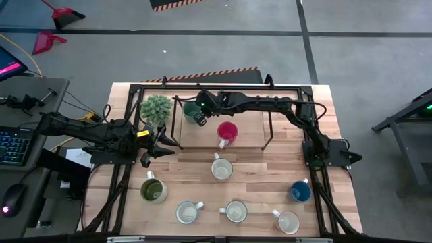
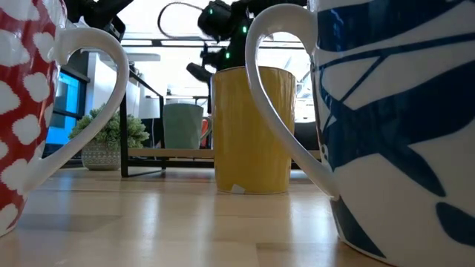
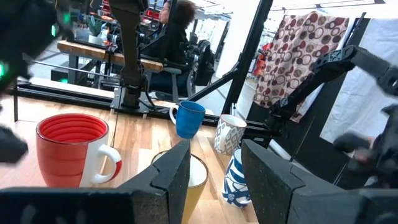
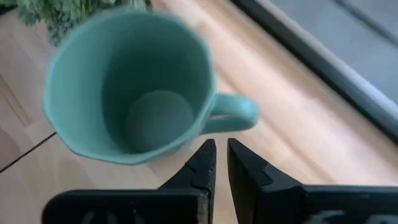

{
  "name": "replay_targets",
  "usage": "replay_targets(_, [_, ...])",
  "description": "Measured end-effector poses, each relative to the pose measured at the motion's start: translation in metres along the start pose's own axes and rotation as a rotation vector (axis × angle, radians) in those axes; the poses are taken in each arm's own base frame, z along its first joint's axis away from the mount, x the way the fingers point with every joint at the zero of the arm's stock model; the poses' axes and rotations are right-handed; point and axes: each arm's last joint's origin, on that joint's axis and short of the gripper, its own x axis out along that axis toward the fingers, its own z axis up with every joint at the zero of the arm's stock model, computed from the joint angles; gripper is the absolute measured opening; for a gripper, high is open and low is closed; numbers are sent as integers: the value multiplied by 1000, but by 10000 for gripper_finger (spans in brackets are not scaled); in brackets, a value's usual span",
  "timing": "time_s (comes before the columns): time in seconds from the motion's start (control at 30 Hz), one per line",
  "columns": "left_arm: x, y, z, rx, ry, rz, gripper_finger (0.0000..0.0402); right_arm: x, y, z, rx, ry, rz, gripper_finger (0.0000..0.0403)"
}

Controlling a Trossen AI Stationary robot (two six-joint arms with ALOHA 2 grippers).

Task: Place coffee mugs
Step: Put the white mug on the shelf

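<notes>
The teal-green mug (image 1: 191, 108) (image 4: 134, 87) stands upright by its base on the low wooden shelf (image 1: 250, 125), beside the red mug (image 1: 227, 131) (image 3: 71, 149). My right gripper (image 1: 200, 117) (image 4: 219, 152) hovers just off the teal mug's handle (image 4: 233, 115), its fingers shut to a narrow slit and touching nothing. My left gripper (image 1: 159, 146) (image 3: 214, 165) waits open near the table's left, facing the yellow mug (image 1: 221, 169) (image 3: 196, 177). On the table stand the olive-green mug (image 1: 153, 190), the blue mug (image 1: 300, 192), a red mug with white spots and two patterned white mugs along the near edge (image 1: 236, 211).
A spiky green potted plant (image 1: 156, 108) stands just left of the shelf, close to the teal mug. A black frame (image 1: 290, 88) rims the table's far side. A yellow mug stands between the shelf and the near row of mugs. A person sits in the room beyond (image 3: 177, 25).
</notes>
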Motion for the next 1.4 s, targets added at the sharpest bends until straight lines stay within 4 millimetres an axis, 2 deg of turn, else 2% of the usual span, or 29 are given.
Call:
replay_targets(0.1, [0, 0, 0, 0, -1, 0, 131, -31, -1, 17, -62, -22, -61, 23])
replay_targets(0.2, [0, 0, 0, 0, 2, 1, 131, -76, -1, 33, -152, -54, -105, 23])
replay_targets(0.27, [0, 1, -2, -2, 22, 6, 131, -104, -2, 36, -226, -42, -131, 23])
replay_targets(0.37, [0, 1, -4, -3, 44, 14, 131, -141, -11, 30, -302, 35, -171, 23])
replay_targets(0.5, [0, 1, -5, -4, 51, 19, 131, -192, -29, 12, -299, 112, -212, 23])
replay_targets(0.63, [0, 2, -4, -3, 41, 40, 131, -242, -46, -15, -279, 85, -215, 23])
replay_targets(0.77, [0, 3, -4, -2, 33, 74, 131, -288, -72, -58, -231, 48, -142, 23])
replay_targets(0.87, [0, 4, -4, -1, 27, 92, 131, -315, -90, -94, -184, -8, 16, 23])
replay_targets(0.97, [0, 4, -3, 0, 11, 120, 131, -332, -105, -128, -142, -108, 194, 23])
replay_targets(1.07, [0, 5, -3, 1, 3, 151, 131, -336, -119, -160, -120, -210, 312, 23])
replay_targets(1.27, [0, 4, 2, 1, -54, 148, 131, -308, -135, -215, -165, -330, 386, 23])
replay_targets(1.4, [-1, 3, 7, 2, -99, 136, 131, -286, -137, -240, -171, -405, 452, 23])
